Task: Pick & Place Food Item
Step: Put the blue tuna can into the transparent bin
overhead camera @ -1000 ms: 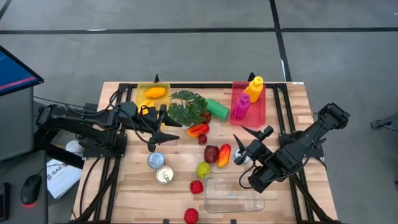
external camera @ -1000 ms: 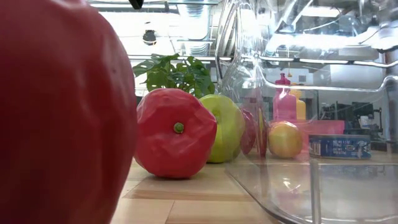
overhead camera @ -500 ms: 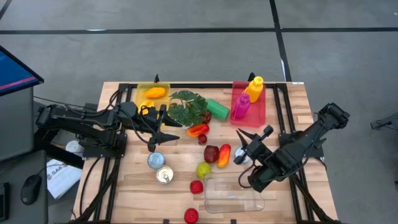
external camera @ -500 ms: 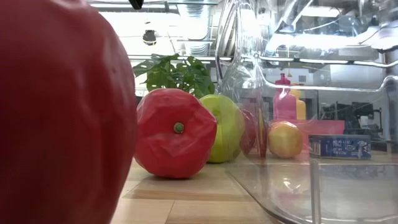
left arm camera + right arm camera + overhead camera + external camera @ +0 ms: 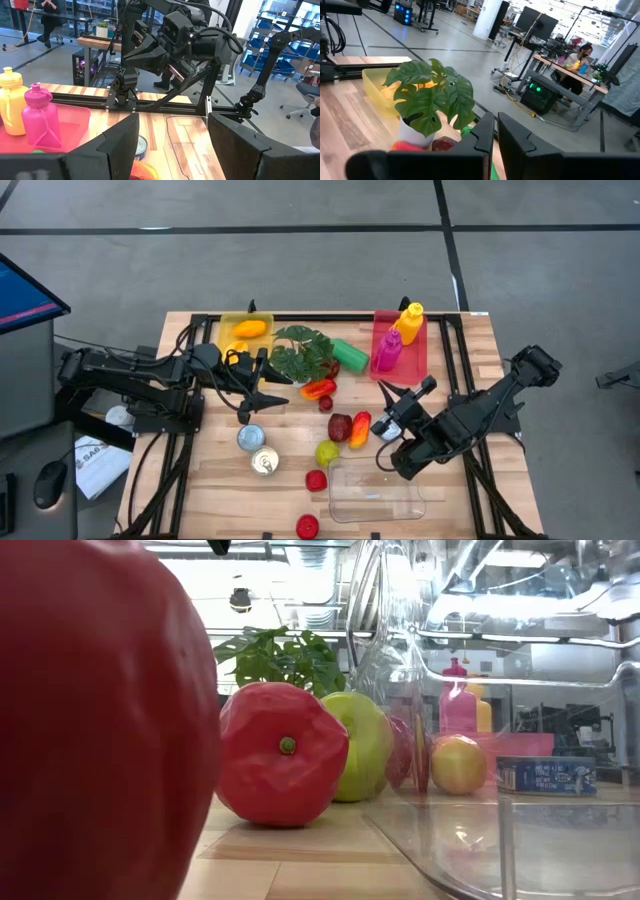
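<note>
Food items lie mid-table: a dark red apple (image 5: 340,425), an orange-red pepper (image 5: 361,428), a green apple (image 5: 327,451), a red tomato (image 5: 316,480), another red fruit (image 5: 307,526) at the near edge and a red-orange pepper (image 5: 318,389). A clear container (image 5: 375,492) stands near the front edge. My right gripper (image 5: 388,392) hovers shut, right of the pepper and apple, with nothing between its fingers (image 5: 485,137). My left gripper (image 5: 262,386) waits open beside the plant (image 5: 303,352), above the table.
A yellow bin (image 5: 247,330) with an orange fruit stands at the far left. At the far right a pink bin (image 5: 412,358) holds a pink bottle (image 5: 387,350) and a yellow bottle (image 5: 409,322). A green cylinder (image 5: 350,355) and two cans (image 5: 257,450) also stand about.
My right gripper has shut its fingers on nothing while staying above the table, right of the apple and pepper. The food items have not moved.
</note>
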`<action>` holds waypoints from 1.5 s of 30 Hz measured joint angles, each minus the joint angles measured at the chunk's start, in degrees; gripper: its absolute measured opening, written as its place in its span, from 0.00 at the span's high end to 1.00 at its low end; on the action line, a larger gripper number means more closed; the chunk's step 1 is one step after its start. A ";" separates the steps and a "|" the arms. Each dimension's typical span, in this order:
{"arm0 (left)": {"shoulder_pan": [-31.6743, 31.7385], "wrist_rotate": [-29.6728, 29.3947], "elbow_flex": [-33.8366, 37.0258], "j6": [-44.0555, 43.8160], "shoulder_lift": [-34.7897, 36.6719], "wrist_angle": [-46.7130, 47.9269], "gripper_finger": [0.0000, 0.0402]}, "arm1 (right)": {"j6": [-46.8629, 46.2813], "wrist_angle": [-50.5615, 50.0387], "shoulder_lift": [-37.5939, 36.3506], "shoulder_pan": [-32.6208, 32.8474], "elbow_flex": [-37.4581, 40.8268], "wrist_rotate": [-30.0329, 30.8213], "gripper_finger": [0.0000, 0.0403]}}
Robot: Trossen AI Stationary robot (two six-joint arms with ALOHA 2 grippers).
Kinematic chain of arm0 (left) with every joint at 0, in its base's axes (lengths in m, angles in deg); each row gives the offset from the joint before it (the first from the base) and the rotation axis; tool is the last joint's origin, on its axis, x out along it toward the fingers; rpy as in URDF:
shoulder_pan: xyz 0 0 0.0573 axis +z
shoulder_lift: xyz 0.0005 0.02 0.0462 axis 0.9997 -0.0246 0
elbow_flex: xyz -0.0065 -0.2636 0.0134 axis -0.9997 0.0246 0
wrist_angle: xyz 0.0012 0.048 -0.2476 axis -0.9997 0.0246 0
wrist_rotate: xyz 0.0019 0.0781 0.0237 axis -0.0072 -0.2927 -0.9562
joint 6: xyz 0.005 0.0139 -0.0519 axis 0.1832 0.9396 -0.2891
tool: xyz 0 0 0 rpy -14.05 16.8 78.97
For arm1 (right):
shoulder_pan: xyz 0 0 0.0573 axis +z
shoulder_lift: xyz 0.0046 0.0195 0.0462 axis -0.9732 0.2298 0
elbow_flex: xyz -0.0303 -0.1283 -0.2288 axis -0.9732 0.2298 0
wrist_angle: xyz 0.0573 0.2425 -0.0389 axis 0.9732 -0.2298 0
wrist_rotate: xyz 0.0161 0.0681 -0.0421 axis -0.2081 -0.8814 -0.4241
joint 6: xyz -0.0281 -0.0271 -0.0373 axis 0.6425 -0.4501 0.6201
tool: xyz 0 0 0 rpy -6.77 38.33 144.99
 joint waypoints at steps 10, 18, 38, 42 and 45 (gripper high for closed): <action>0.00 -0.02 0.00 0.02 0.00 0.03 0.44 | 2.73 -0.02 0.00 0.22 0.02 -9.08 0.95; -0.27 -1.10 2.68 2.88 0.03 -1.02 0.44 | 2.56 0.35 0.00 1.20 0.02 -10.70 0.99; -0.22 -8.41 9.97 2.57 0.00 -5.56 0.44 | 2.91 -5.61 -4.65 2.83 0.02 -13.32 1.00; -0.22 -8.41 10.03 2.56 0.00 -5.00 0.44 | 2.93 -7.26 -6.25 3.53 0.02 -13.28 1.00; -0.22 -8.41 10.03 2.56 0.00 -5.05 0.44 | 2.91 -7.97 -6.43 3.97 0.23 -12.28 1.00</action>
